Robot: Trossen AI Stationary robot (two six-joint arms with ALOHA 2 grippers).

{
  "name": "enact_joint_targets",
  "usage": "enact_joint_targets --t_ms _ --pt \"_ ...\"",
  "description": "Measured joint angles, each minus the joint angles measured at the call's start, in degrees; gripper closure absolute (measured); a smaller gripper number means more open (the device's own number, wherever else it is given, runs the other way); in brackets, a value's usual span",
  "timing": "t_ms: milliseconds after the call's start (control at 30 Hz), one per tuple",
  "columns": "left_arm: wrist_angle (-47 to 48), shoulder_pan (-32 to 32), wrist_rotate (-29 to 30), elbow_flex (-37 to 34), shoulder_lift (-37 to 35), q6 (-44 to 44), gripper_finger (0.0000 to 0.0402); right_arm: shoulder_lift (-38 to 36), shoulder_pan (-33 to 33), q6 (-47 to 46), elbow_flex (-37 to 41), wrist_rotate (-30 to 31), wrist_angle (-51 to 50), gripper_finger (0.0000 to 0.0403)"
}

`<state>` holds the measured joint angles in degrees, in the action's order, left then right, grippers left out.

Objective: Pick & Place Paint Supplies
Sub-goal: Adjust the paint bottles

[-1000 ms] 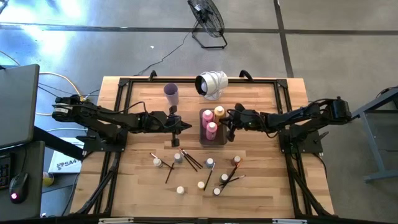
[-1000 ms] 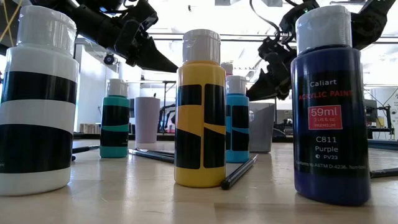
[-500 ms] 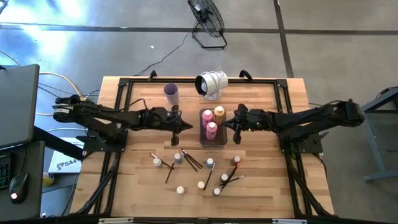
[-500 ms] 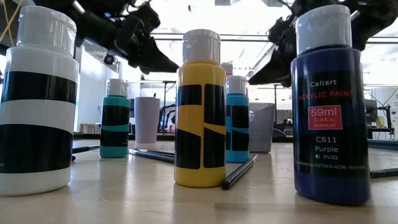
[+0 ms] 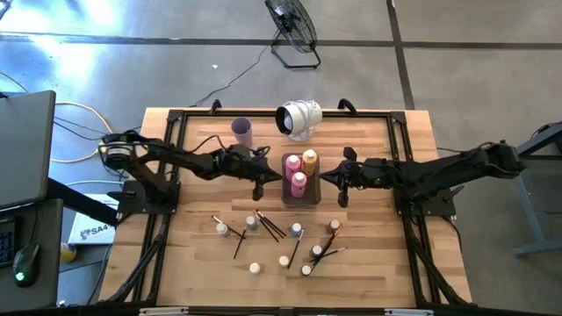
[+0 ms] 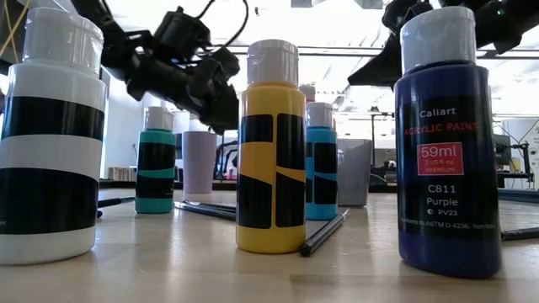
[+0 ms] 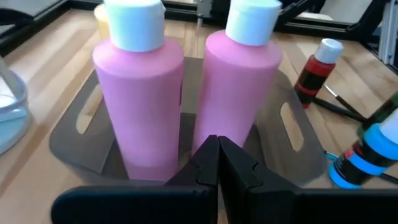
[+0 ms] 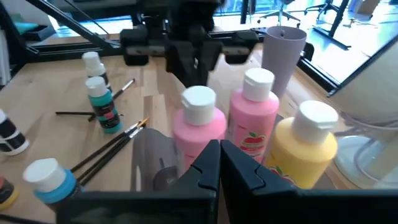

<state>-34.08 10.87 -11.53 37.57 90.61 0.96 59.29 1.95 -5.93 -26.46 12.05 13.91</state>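
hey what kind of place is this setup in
Probably a robotics lab or workshop. Two robot arms are mounted on a wooden table with a black frame, on a bare concrete floor with a floor fan standing on it. Cables trail off the table's left side.

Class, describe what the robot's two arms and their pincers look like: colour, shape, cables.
Both arms are black, slim and jointed, with thin black cables looping along them. The left pincer and right pincer each end in two dark, flat, pointed fingers tapering to a wedge.
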Motion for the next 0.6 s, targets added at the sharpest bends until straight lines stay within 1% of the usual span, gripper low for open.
enact_joint_targets --t_ms 100,200,367,533,600 --pt "0.0 0.0 -1.1 1.8 2.2 0.9 0.0401 0.0 -0.1 0.0 0.0 0.1 0.0 0.0401" --pt "0.2 0.0 -1.1 3.1 4.3 1.5 0.0401 0.0 -0.1 0.0 0.0 1.5 0.0 0.0401" --pt "0.5 0.0 -1.0 4.9 7.1 3.5 0.0401 0.0 -0.1 0.2 0.0 1.6 0.3 0.0401" --pt "1.4 0.0 1.5 6.7 9.7 5.5 0.0402 0.0 -0.1 0.2 0.0 1.6 0.5 0.0401" --pt "1.7 0.0 1.6 6.9 10.1 5.6 0.0401 0.0 -0.1 0.2 0.0 1.6 0.5 0.0401"
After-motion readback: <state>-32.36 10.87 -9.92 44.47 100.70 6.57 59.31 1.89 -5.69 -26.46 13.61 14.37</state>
